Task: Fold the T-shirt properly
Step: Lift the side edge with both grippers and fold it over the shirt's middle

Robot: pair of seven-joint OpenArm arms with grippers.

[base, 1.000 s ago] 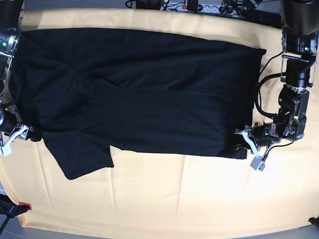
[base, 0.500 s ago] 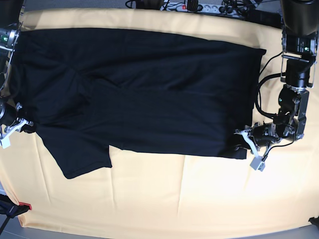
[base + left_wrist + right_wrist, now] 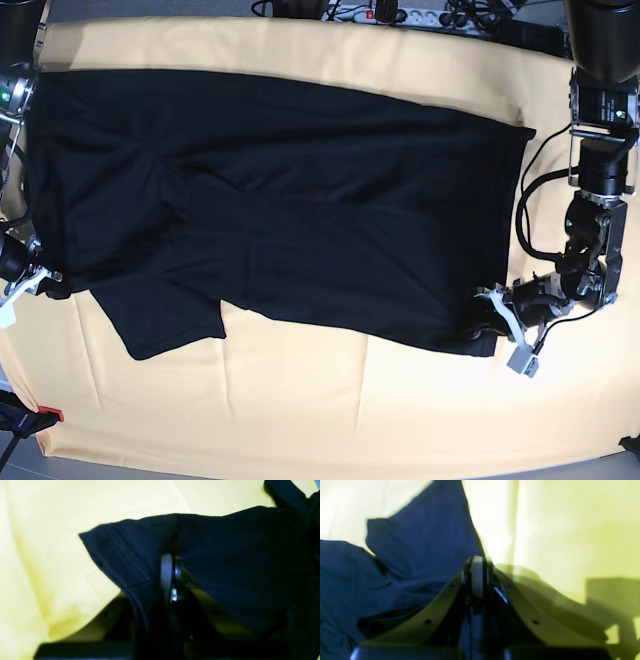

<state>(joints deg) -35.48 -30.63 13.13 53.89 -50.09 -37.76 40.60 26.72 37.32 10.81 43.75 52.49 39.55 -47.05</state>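
Both end effectors are pinching the T-shirt (image 3: 280,200): left end effector (image 3: 492,318) on a hem corner, right end effector (image 3: 30,283) barely catching fabric, likely slipping.

Pale yellow tablecloth (image 3: 300,400) covers the work surface — creased, with fold lines running across it. Power strip (image 3: 400,14) with cables lies along the far edge. Small red item (image 3: 52,413) at near-left corner — unidentifiable.
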